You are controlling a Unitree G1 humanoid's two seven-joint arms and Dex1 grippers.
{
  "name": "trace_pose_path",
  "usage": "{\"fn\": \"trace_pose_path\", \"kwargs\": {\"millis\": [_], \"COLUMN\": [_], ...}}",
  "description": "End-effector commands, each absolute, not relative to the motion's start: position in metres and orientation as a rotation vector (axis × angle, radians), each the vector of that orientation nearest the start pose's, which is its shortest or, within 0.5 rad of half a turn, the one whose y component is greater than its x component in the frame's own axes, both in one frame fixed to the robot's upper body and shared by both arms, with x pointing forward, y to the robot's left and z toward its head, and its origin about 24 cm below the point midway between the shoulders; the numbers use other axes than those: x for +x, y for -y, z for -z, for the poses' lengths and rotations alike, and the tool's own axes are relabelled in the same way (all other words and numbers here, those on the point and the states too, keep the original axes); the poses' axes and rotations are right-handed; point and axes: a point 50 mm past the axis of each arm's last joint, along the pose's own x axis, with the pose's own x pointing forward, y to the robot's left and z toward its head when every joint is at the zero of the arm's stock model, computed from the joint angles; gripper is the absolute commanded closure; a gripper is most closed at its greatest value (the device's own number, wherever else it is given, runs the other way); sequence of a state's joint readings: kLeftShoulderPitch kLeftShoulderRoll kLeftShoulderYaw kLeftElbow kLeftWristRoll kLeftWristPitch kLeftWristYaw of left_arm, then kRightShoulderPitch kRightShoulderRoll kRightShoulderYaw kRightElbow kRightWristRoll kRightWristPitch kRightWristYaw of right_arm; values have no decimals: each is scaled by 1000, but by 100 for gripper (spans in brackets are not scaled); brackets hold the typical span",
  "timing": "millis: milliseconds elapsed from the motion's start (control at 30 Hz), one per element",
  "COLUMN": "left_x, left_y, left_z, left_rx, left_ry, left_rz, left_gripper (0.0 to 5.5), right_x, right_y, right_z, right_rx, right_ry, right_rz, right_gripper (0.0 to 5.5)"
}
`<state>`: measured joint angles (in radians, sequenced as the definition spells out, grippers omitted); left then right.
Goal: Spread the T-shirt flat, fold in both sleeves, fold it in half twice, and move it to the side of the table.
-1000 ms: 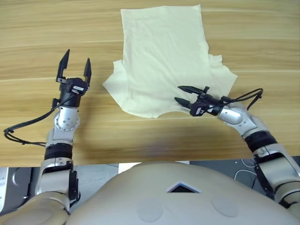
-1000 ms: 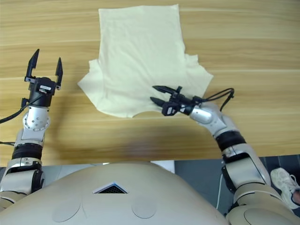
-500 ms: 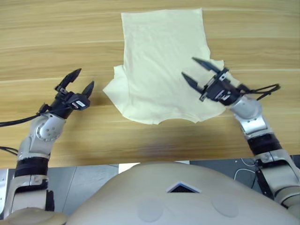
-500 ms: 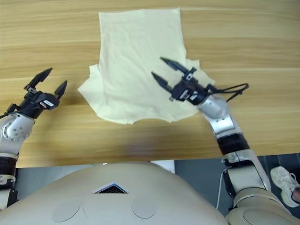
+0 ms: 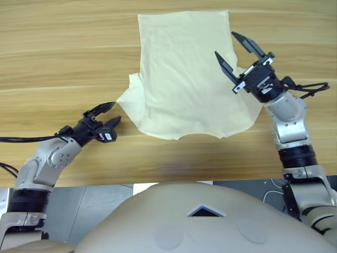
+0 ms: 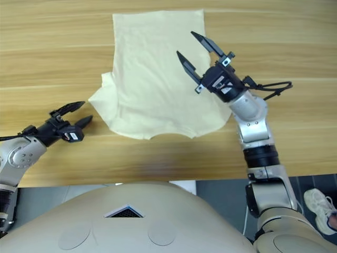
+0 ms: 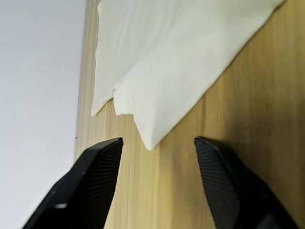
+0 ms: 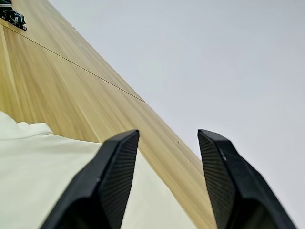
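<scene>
A pale yellow T-shirt (image 5: 181,74) lies on the wooden table (image 5: 63,63), its neckline toward me and its hem at the far side. Its left sleeve (image 5: 129,100) sticks out in a point. My left gripper (image 5: 113,113) is open and low over the table, just short of that sleeve's corner (image 7: 150,140), which lies between its fingertips in the left wrist view. My right gripper (image 5: 225,45) is open and raised above the shirt's right side, holding nothing. The right arm hides part of the right sleeve.
Bare wood stretches to the left and right of the shirt (image 6: 152,68). The table's front edge (image 5: 158,182) runs close to me, with grey floor below it. A black cable (image 5: 310,87) loops off the right wrist.
My right gripper has lifted from the shirt's near right edge and swung farther out over its right side. My left gripper has dropped and moved right toward the left sleeve.
</scene>
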<state>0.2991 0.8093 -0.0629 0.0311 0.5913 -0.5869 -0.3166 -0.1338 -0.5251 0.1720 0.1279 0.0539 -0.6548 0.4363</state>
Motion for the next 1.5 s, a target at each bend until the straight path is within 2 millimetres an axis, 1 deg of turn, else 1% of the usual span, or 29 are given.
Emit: {"fn": "trace_pose_path", "kwargs": {"millis": [33,167,267,400,500,600,733,867,900,933,1000,1033,1133,1233,1333,1500], "left_x": [181,192,194,194,194,197,203,203,202,202,202,202,205,207,206,202], "left_y": [-244,-240,-241,-249,-250,-244,-229,-224,-225,-226,-229,-231,-240,-243,-240,-227], "left_z": [-14,-11,-10,-10,-9,-4,-3,-1,0,0,2,2,1,1,4,8], "left_rx": [1324,1321,1329,1347,1347,1354,1399,1406,1405,1404,1401,1399,1407,1403,1392,1377], "left_ry": [-109,-85,-85,-112,-122,-109,-47,-42,-45,-52,-70,-81,-107,-114,-108,-67], "left_rz": [850,827,822,791,785,804,885,932,935,933,924,910,860,819,825,890], "left_gripper": [268,268,268,268,268,268,268,268,287,290,331,339,392,434,474,532], "right_x": [252,252,251,250,250,249,248,248,248,248,248,247,247,246,244,244], "right_y": [174,181,183,183,182,183,184,186,186,186,186,187,188,189,189,190], "right_z": [-95,-86,-83,-80,-77,-77,-75,-76,-76,-76,-76,-76,-75,-74,-77,-79], "right_rx": [-582,-608,-615,-615,-616,-617,-614,-611,-609,-608,-605,-604,-601,-598,-587,-591], "right_ry": [487,449,439,432,425,423,420,421,421,421,422,421,417,413,423,429], "right_rz": [-699,-669,-668,-666,-668,-665,-661,-651,-647,-645,-647,-647,-643,-635,-634,-629], "right_gripper": [321,321,321,321,321,321,321,321,321,321,321,321,321,321,321,321]}}
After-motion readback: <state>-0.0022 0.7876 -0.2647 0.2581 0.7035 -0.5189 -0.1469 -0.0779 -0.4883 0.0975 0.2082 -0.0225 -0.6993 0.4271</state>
